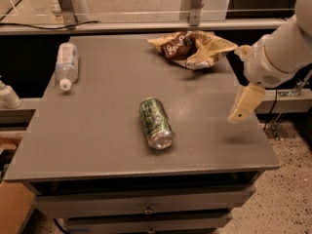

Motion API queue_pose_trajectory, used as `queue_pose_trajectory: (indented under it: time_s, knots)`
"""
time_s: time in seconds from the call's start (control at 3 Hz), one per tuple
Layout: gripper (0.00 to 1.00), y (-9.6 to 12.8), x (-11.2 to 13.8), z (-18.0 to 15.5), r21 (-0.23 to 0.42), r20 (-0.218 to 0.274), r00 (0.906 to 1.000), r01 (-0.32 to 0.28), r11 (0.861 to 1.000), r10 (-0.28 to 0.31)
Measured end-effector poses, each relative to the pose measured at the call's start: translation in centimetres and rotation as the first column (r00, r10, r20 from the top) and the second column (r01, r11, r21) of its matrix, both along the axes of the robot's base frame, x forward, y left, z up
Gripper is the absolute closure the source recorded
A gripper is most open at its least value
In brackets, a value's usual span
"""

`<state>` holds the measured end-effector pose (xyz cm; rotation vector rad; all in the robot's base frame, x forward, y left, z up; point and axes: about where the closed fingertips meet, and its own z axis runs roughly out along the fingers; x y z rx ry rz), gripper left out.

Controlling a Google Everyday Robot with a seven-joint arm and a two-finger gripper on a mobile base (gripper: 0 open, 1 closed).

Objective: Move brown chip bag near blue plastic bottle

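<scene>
The brown chip bag [191,46] lies crumpled at the table's far right, dark brown with tan edges. The blue plastic bottle [66,64] lies on its side at the far left, white cap toward the front. My gripper [243,105] hangs from the white arm [278,52] above the table's right edge, in front of and to the right of the bag, touching nothing.
A green soda can [155,123] lies on its side in the middle of the grey table [97,130]. Drawers sit below the front edge. A rail and metal posts [66,4] stand behind the table. A cardboard box [12,208] is at the lower left.
</scene>
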<state>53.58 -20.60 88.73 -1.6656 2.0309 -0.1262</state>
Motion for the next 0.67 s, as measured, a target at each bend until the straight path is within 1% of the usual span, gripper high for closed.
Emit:
queue_pose_trajectory:
  time_s: [0.33,0.67]
  knots:
    - [0.00,0.4,5.9,-3.4,0.038,0.093,0.9956,-0.020,0.999,0.016]
    - [0.00,0.4,11.5,-4.4,0.056,0.190,0.9817,-0.013,0.998,0.002]
